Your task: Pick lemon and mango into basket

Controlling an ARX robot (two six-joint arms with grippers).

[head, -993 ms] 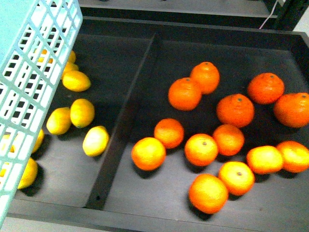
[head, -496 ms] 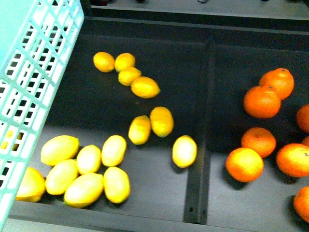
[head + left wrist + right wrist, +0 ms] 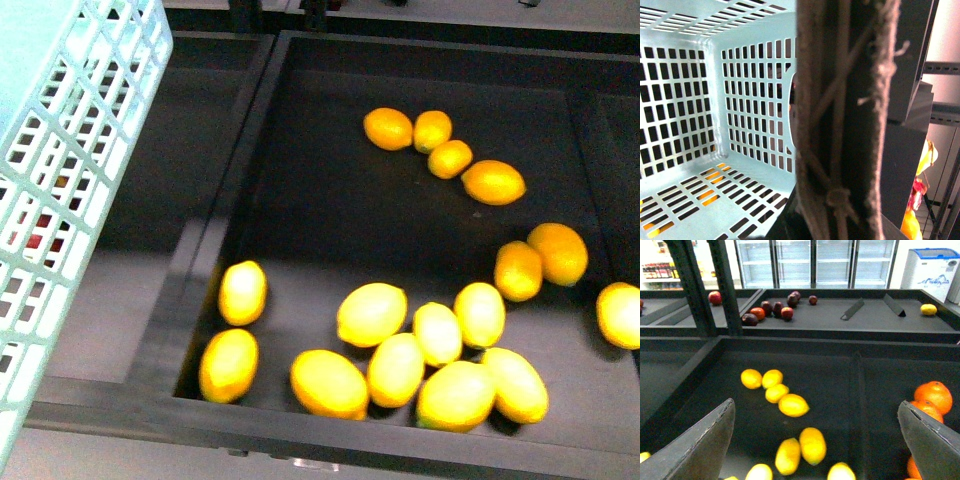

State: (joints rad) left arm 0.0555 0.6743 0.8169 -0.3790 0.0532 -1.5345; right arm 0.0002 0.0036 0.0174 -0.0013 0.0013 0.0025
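Observation:
The turquoise slotted basket [image 3: 60, 200] hangs at the left edge of the front view, and its inside [image 3: 685, 125] shows in the left wrist view. My left gripper is shut on its brown ribbed handle [image 3: 840, 125], which hides the jaws. Several lemons [image 3: 372, 314] lie in a black tray compartment, a cluster near the front and a few further back [image 3: 492, 181]. My right gripper [image 3: 814, 442] is open and empty above the lemons [image 3: 793, 405], one finger [image 3: 695, 445] on each side. I cannot make out the mango in any view.
A raised divider [image 3: 210, 250] bounds the lemon compartment on its left. Tangerines [image 3: 934, 395] lie beyond another divider [image 3: 856, 405]. A further tray holds dark red fruit [image 3: 775, 310]. Two dark posts [image 3: 692, 285] stand at the tray's back left.
The front view has swung left. The tangerines have passed out of view to the right and the lemon compartment now fills the middle. The basket stays at the left edge.

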